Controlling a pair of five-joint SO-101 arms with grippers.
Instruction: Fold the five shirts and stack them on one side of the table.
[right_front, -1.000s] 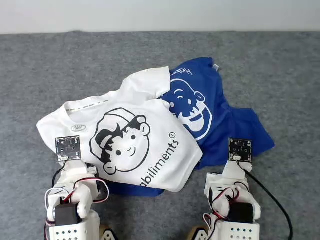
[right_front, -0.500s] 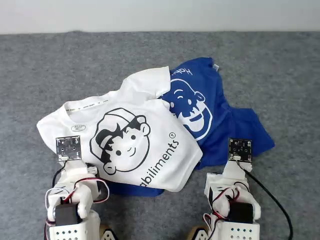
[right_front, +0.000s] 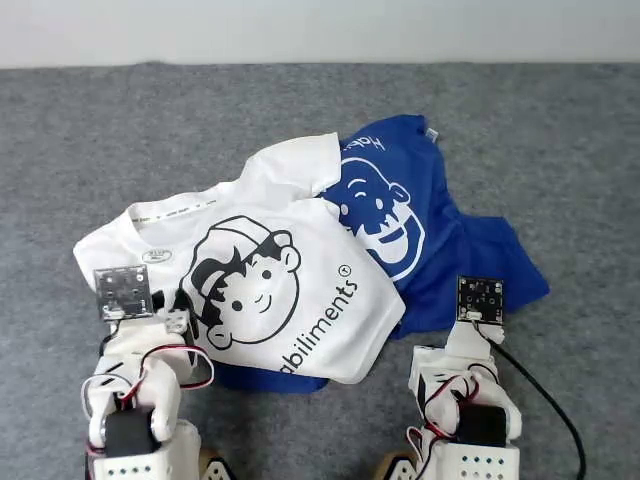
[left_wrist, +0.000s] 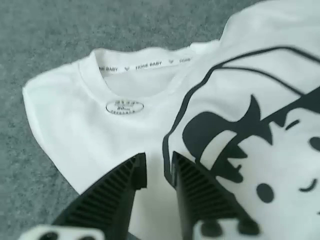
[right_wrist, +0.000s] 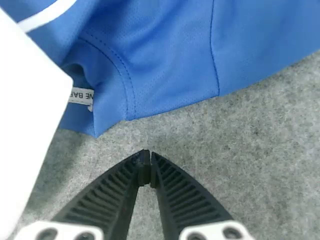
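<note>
Left gripper (left_wrist: 156, 164), lower left of the high view: jaws a narrow slit apart, nothing between them, poised over the white shirt (right_front: 250, 280) a little below its collar (left_wrist: 135, 75) and beside the printed cartoon head. Likely reason: the white shirt lies uppermost in the heap, so it has to be taken first, and the shoulder area near the collar is a fair place to pinch for spreading it flat. Shirt sits centre-left on the grey table (right_front: 560, 150), front up and wrinkled, one sleeve thrown across the blue shirt (right_front: 440, 250) to its right. Blue shirt is crumpled, centre-right, its print partly showing. Right gripper (right_wrist: 147, 159), lower right of the high view: jaws pressed tip to tip, empty, above bare table just beside the blue hem. Reads as parked clear while the other arm works. No fold made yet, judging by how both garments lie. Hard to make out: the task names five shirts, but two colours are all that can be told apart. A blue strip (right_front: 265, 378) peeks from under the white shirt's lower edge; same blue garment or another, cannot tell. Much of the blue shirt is covered by the white one. Both arm bases are cut off at the bottom edge.
</note>
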